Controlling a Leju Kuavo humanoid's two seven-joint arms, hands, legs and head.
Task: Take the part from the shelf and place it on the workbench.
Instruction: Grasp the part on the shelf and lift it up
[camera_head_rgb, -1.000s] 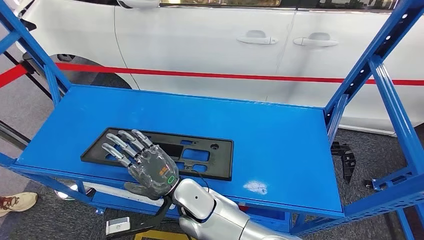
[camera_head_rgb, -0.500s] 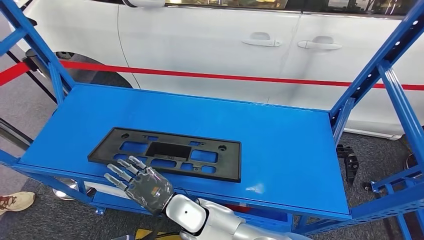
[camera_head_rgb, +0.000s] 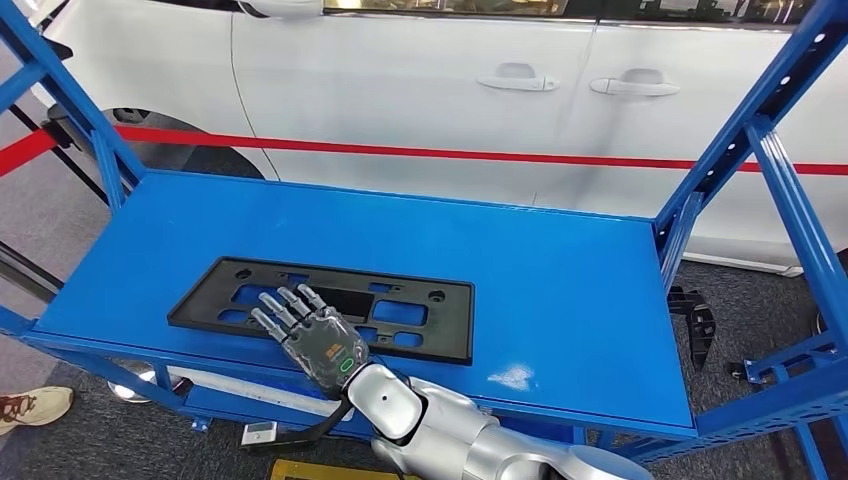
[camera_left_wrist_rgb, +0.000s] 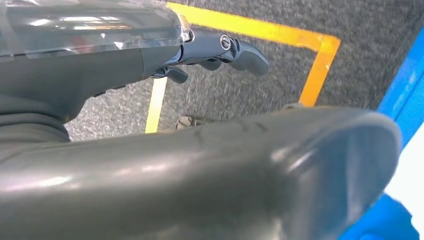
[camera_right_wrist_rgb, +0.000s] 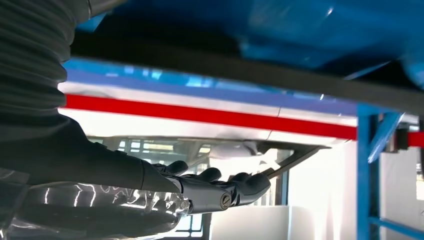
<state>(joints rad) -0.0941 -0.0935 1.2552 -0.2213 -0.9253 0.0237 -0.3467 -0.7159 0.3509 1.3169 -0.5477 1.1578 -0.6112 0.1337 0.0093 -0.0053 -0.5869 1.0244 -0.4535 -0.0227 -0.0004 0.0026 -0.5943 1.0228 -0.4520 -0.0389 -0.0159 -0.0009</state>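
Our right hand (camera_head_rgb: 318, 340), fingers spread and gripping nothing, lies over the near long edge of the black part (camera_head_rgb: 325, 305), flat on the blue shelf (camera_head_rgb: 560, 300); its length runs crosswise beyond our fingertips.

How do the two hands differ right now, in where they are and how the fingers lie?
The right hand is raised over the near edge of the black part on the blue shelf, while the left hand hangs low over grey floor with yellow tape. The right hand's fingers are stretched out flat above the part; the left hand's fingers are loosely bent. Both hands hold nothing.
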